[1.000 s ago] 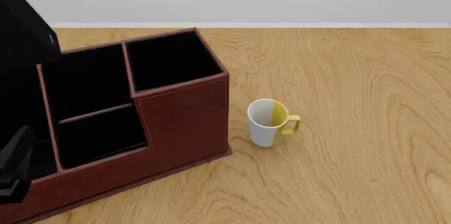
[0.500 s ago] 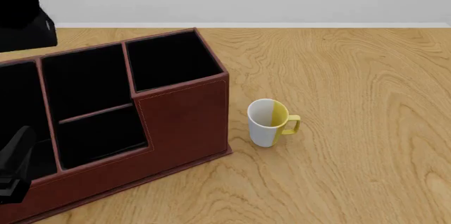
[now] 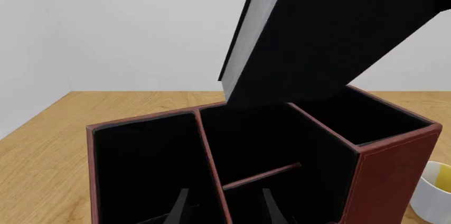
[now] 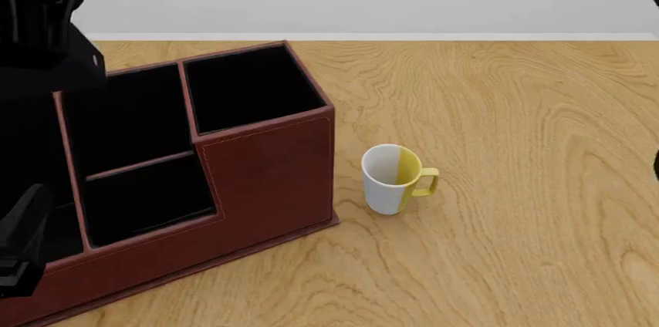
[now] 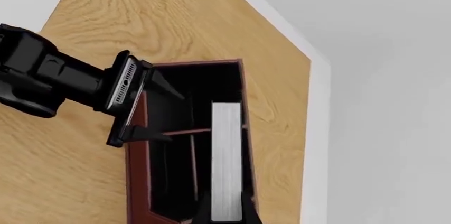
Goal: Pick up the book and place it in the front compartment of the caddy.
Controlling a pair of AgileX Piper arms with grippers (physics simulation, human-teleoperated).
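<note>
Book in the air, not yet in the caddy

My right pincer (image 5: 225,214) is gripping the book (image 3: 331,34) by one end, fingers closed on either side of its pale face. The book is hanging tilted, clear above the caddy (image 4: 268,173) rims and touching no wall. My left pincer (image 3: 225,209) is standing open and empty at the caddy's near side. The mug (image 4: 391,179) is sitting on the table (image 4: 515,111) just beside the caddy's right wall.

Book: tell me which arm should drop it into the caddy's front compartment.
Right. Its pincer appears to grip the book, which hangs over the caddy and its compartments. The left pincer is open and empty, low at the caddy's edge.
</note>
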